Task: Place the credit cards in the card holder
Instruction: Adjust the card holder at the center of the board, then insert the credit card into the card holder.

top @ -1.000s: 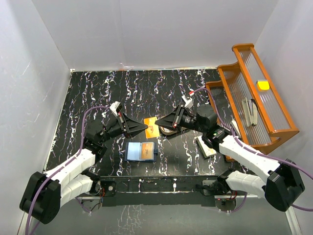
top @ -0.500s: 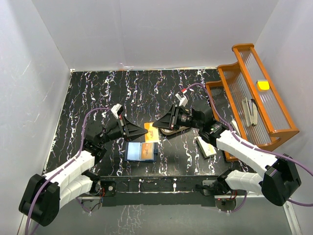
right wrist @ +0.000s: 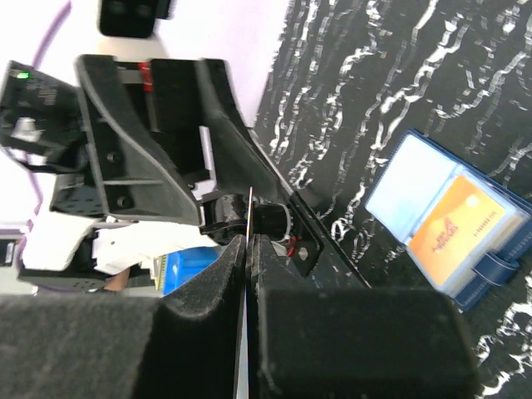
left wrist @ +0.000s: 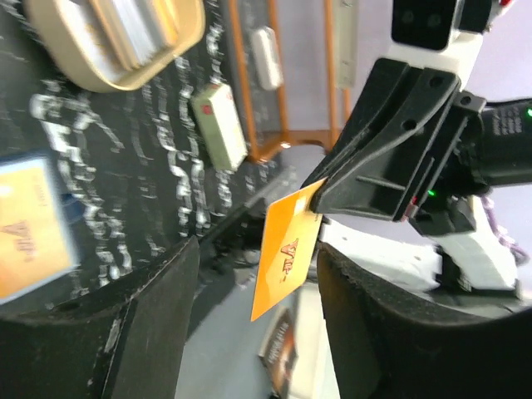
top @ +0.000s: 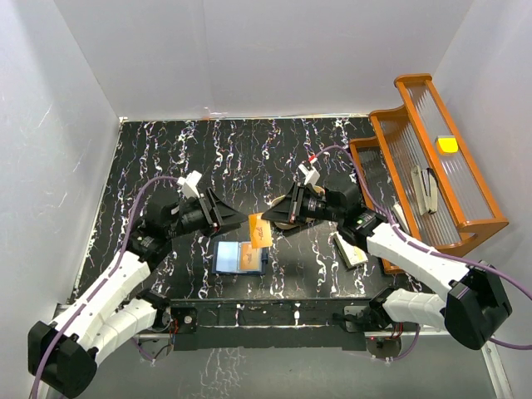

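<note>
Our right gripper pinches a thin orange card with a dark logo by one corner. Our left gripper stands wide open beside it.

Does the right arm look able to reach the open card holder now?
Probably yes: the card holder lies open close by the right fingers, which pinch an orange card; nothing between.

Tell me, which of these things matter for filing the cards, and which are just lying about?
Part of the job: held orange card, right gripper pinching it, second orange card inside the card holder.
Just lying about: cream block, tan tray, orange rack.
</note>
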### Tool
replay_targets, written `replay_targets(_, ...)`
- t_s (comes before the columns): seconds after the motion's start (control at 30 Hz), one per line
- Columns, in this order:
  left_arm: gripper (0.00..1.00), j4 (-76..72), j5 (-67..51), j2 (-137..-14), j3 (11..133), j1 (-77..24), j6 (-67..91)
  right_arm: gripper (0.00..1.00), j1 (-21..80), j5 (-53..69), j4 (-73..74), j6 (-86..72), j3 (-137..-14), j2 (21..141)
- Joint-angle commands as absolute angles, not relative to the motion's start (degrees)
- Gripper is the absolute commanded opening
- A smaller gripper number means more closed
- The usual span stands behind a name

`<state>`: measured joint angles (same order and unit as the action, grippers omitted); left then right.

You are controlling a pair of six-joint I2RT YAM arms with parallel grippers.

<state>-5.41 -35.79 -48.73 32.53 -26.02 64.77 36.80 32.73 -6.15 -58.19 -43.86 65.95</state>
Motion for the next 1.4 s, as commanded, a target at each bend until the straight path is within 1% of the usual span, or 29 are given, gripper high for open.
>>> replay_targets(0.0,0.57,20.33,-22.37,-48.53,38.90,-26.04,50.16,0.00,37.09,28.64,-7.11,-56.12,-41.63,66.47)
replay_targets(0.07,0.56,25.99,-17.64,-50.15,39.69,-26.06,48.32,0.00,37.46,26.98,-6.40,-55.23,-41.25,67.84)
replay_targets(0.13,0.51,28.01,-14.22,-51.29,39.17,-26.10,47.57,0.00,38.18,25.39,-6.26,-54.56,-40.97,69.40)
replay_targets(0.23,0.44,27.84,-12.20,-52.99,36.96,-26.02,47.67,0.00,39.70,23.12,-6.55,-53.79,-41.11,72.01)
replay_targets(0.4,0.38,26.25,-9.93,-56.58,33.58,-25.95,47.95,0.00,42.94,20.61,-9.04,-53.67,-41.72,78.10)
replay_targets(0.43,0.36,26.01,-9.49,-57.26,33.10,-25.93,47.63,0.00,43.57,20.19,-9.62,-53.70,-41.87,79.33)
replay_targets(0.53,0.24,24.67,-9.65,-58.79,31.57,-25.93,46.51,0.00,45.18,19.91,-11.14,-53.62,-42.81,83.30)
replay_targets(0.57,0.22,24.43,-9.48,-58.95,31.07,-25.93,46.35,0.00,45.58,19.99,-11.30,-53.54,-43.25,84.66)
replay_targets(0.8,0.20,23.46,-8.43,-61.42,29.38,-25.93,46.52,0.00,46.52,20.08,-12.75,-53.90,-45.18,91.62)
replay_targets(0.83,0.19,23.13,-8.70,-62.28,29.48,-25.93,46.23,0.00,46.56,20.08,-12.78,-53.84,-45.48,92.38)
replay_targets(0.87,0.15,22.97,-9.18,-63.43,29.51,-25.99,46.15,0.00,46.54,20.26,-12.68,-53.83,-45.90,93.11)
replay_targets(1.17,0.04,20.18,-9.90,-68.42,27.64,-26.06,46.45,0.00,46.58,21.33,-13.44,-53.93,-47.20,95.41)
replay_targets(1.37,0.02,18.13,-12.37,-68.99,25.93,-26.02,47.26,0.00,46.54,21.28,-13.65,-53.37,-47.82,96.89)
